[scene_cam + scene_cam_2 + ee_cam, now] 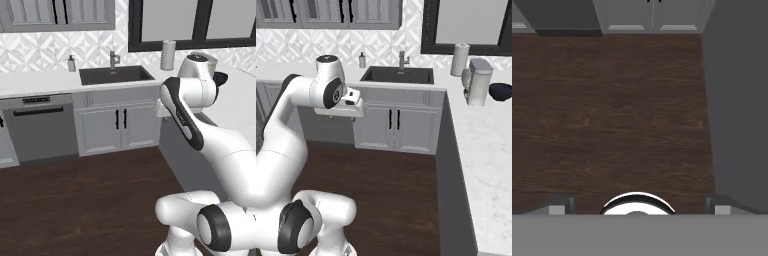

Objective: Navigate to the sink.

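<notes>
We see the sink (116, 75) in the upper middle, ahead across bare floor (612, 110); our gripper (637, 210) points floorward, its jaws wide and empty.

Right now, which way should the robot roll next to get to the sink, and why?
Probably straight ahead, across the bare wood floor. The sink is still well off, set in the counter at the far wall, and the open floor lies between. The gripper hangs over that floor, holding nothing.
</notes>
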Robot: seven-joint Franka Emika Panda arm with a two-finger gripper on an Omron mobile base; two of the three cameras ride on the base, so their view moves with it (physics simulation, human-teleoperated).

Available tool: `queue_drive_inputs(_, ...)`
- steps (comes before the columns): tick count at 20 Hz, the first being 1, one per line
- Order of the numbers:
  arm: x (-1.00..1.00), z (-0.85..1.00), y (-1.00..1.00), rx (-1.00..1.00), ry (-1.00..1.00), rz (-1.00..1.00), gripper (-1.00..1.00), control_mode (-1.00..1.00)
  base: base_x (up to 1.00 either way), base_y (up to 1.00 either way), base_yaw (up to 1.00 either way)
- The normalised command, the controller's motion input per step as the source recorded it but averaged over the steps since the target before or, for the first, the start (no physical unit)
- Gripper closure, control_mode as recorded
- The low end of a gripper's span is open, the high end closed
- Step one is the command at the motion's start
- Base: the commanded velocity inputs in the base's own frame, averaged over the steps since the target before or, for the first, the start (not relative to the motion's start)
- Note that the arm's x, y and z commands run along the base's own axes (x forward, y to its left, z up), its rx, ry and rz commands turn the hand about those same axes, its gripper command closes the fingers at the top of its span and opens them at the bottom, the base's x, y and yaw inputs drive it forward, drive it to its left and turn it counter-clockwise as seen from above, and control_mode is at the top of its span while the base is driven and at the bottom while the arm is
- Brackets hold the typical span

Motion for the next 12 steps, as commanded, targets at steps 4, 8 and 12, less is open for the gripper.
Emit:
queue_drive_inputs(4, 0.00, 0.00, 0.00, 0.00, 0.00, 0.00, -1.00, 1.00, 1.00, 0.00, 0.01)
queue_drive_inputs(8, 0.00, 0.00, 0.00, 0.00, 0.00, 0.00, -1.00, 1.00, 1.00, -0.04, 0.00)
queue_drive_inputs(12, 0.00, 0.00, 0.00, 0.00, 0.00, 0.00, -1.00, 1.00, 1.00, -0.14, 0.00)
